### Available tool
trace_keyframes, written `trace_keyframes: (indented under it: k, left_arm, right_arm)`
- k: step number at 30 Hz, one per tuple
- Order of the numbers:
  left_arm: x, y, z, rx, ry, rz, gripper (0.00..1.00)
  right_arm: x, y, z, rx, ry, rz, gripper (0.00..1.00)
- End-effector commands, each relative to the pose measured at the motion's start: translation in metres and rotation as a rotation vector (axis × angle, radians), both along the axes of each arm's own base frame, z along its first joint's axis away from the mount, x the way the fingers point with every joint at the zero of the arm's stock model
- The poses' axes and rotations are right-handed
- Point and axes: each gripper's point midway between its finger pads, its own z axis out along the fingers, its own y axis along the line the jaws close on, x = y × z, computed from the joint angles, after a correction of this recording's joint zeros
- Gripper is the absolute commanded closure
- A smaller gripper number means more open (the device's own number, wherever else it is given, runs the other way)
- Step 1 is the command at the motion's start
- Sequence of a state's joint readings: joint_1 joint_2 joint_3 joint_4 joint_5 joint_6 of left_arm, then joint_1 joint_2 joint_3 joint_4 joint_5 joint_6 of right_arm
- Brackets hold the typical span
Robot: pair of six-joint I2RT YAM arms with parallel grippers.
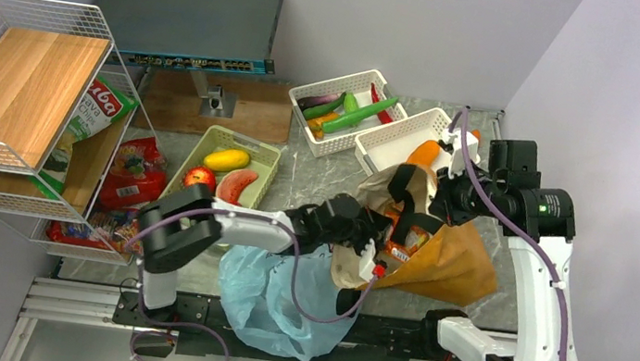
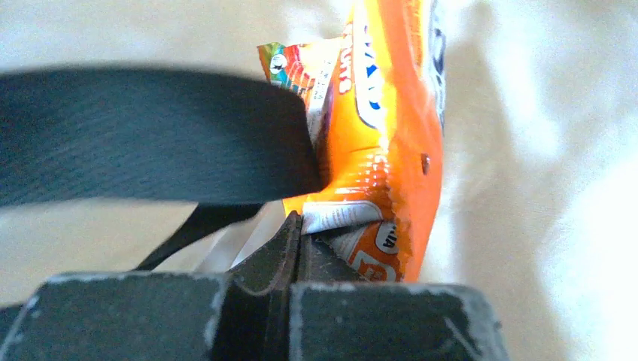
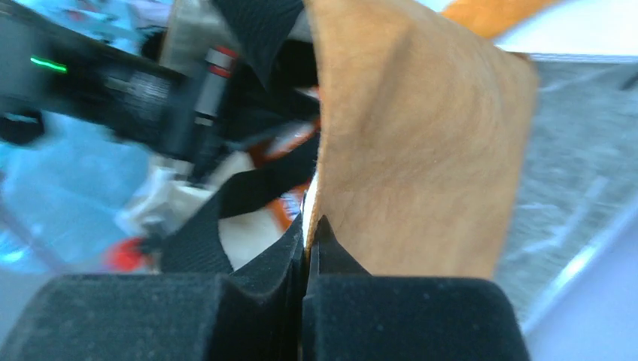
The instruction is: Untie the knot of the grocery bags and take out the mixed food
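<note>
Your left gripper [image 2: 296, 226] pressed shut, seemingly nipping the snack pack [image 2: 391, 150] by its crimped seam | light, slick film: grip the seam, not the belly | pack inside canvas tote [image 3: 421, 150], near right edge of counter [image 1: 316, 180] | right gripper [image 3: 308, 229] pinches tote rim

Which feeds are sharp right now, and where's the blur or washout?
Top external: sharp, evenly lit. Left wrist: orange snack pack fairly crisp, black strap soft, cream lining washed out. Right wrist: brown tote wall clear, everything behind it blurred.
</note>
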State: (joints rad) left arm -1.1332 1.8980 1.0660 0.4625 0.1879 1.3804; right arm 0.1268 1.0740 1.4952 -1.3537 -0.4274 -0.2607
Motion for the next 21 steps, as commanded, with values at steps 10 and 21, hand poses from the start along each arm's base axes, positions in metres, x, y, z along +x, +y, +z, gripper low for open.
trace_keyframes:
  k: [10, 21]
  left_arm:
    - [-0.002, 0.070, 0.149, -0.321, 0.546, -0.012, 1.00]
    - [-0.075, 0.137, 0.150, 0.046, 1.020, -0.166, 1.00]
  right_arm:
    - [0.020, -0.081, -0.033, -0.444, -0.161, -0.102, 1.00]
    - [0.055, -0.093, -0.034, -0.414, -0.138, -0.262, 1.00]
